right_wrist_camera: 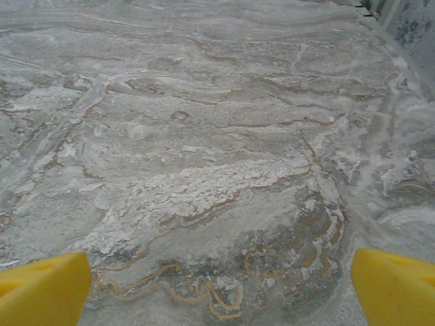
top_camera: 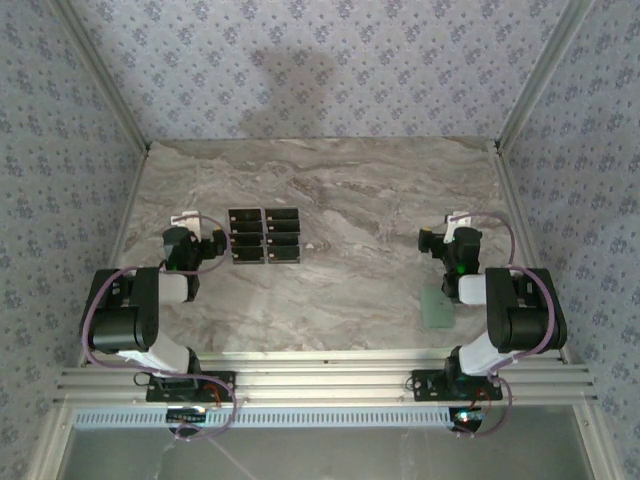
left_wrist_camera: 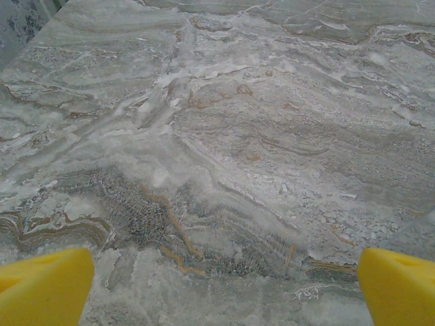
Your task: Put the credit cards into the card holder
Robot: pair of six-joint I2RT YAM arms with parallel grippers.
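Several black credit cards (top_camera: 265, 236) lie in a neat two-column block on the marble table (top_camera: 360, 200), left of its middle. My left gripper (top_camera: 200, 230) hovers just left of the block, apart from it, and is open. Its yellow fingertips (left_wrist_camera: 46, 285) stand wide apart over bare marble, with nothing between them around the left gripper (left_wrist_camera: 223, 285). The pale green card holder (top_camera: 437, 306) lies flat near the front right, partly hidden by the right arm. My right gripper (top_camera: 446, 230) is beyond it, open and empty, with the right gripper (right_wrist_camera: 219, 286) showing marble between its fingertips (right_wrist_camera: 394, 285).
Patterned walls close in the table at the back and on both sides. A metal rail (top_camera: 320, 385) runs along the near edge, where both arm bases are bolted. Bare marble stretches between the cards and the right arm.
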